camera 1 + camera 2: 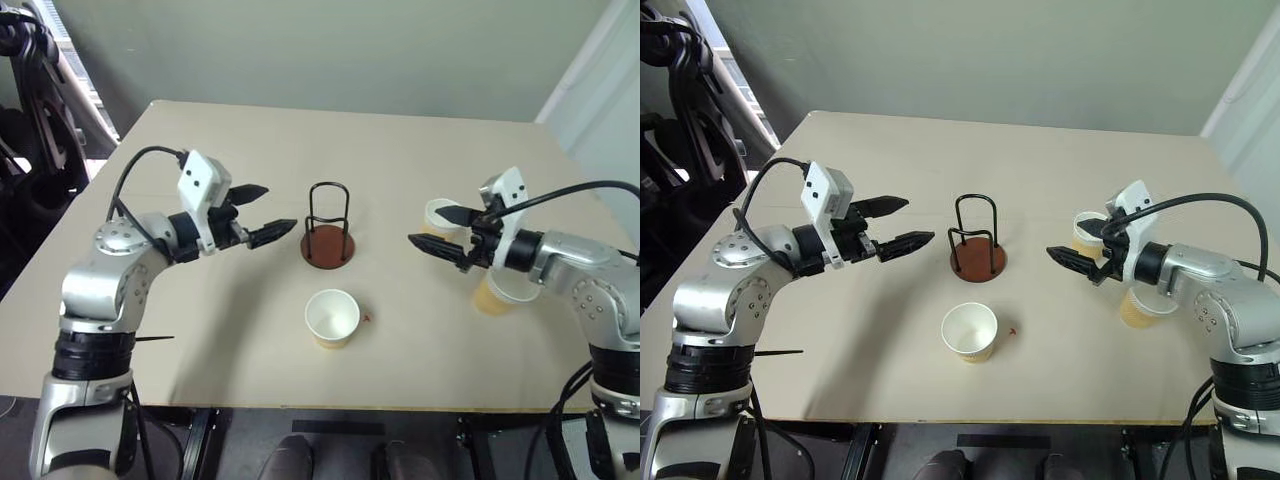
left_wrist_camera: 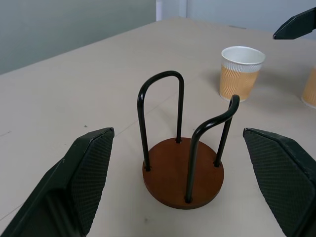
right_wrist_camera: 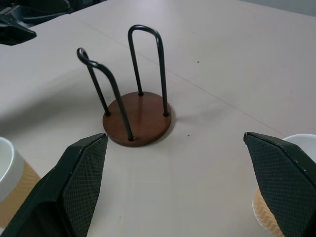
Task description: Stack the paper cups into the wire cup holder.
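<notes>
The wire cup holder (image 1: 328,243) stands empty at the table's middle, its black loops upright on a reddish-brown disc (image 2: 182,170). One paper cup (image 1: 332,318) stands upright just in front of it. A second paper cup (image 1: 438,214) stands at the right, partly behind my right gripper (image 1: 425,226). A third paper cup (image 1: 493,292) sits under my right forearm. My left gripper (image 1: 281,207) hovers left of the holder and points at it, open and empty. My right gripper hovers right of the holder, also open and empty. Both wrist views frame the holder (image 3: 138,118) between wide-apart fingers (image 3: 79,173).
The tan table (image 1: 200,330) ends close in front of the near cup. Black equipment (image 1: 30,110) stands off the table's left side. A small reddish speck (image 1: 368,319) lies beside the near cup.
</notes>
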`<act>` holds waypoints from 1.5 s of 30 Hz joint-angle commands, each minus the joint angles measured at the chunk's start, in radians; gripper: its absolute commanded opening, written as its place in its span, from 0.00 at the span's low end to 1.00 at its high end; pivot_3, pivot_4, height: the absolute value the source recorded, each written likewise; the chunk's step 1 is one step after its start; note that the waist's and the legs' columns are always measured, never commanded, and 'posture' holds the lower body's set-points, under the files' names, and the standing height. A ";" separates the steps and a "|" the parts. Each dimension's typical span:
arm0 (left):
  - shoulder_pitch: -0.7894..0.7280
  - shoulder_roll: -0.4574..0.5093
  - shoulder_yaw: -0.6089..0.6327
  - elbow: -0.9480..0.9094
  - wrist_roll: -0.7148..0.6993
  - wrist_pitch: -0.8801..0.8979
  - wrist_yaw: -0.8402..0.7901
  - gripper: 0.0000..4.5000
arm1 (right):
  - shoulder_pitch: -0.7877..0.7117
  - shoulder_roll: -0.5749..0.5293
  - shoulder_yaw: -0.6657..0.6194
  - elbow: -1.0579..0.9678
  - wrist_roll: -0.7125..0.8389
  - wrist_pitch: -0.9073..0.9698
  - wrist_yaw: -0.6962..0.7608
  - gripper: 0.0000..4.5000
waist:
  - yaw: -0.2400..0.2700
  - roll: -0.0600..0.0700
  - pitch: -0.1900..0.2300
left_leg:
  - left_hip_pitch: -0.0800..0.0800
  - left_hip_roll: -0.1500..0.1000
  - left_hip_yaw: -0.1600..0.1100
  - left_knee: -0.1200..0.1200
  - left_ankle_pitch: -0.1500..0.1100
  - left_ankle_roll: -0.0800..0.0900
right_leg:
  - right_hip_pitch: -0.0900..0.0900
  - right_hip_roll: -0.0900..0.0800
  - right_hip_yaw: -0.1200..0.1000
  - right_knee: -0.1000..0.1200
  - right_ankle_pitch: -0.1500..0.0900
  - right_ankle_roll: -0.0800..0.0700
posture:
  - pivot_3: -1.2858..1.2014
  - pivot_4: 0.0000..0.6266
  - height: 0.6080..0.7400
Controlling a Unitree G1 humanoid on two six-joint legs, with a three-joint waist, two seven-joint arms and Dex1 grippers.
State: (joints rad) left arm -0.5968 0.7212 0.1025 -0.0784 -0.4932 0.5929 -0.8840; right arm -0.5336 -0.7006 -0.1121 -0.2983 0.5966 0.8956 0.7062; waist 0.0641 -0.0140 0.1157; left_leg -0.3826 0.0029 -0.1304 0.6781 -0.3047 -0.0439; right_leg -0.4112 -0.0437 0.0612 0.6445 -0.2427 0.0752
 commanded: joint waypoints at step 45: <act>-0.212 -0.181 -0.172 0.368 0.219 -0.237 -0.129 0.96 | 0.030 -0.063 -0.024 -0.115 0.061 0.011 0.012 1.00 | 0.001 0.000 0.000 | 0.000 0.000 0.000 0.001 0.000 0.000 | 0.001 0.000 0.000 0.000 0.000 0.000 | 0.52 0.24 1.00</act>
State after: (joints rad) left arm -0.7814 0.5401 -0.0910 0.2919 -0.2754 0.3564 -1.0184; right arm -0.4962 -0.7517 -0.1032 -0.3910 0.6474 0.9114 0.7244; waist 0.0650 -0.0140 0.1157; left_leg -0.3827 0.0029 -0.1305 0.6794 -0.3045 -0.0436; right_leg -0.4107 -0.0437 0.0614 0.6445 -0.2426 0.0756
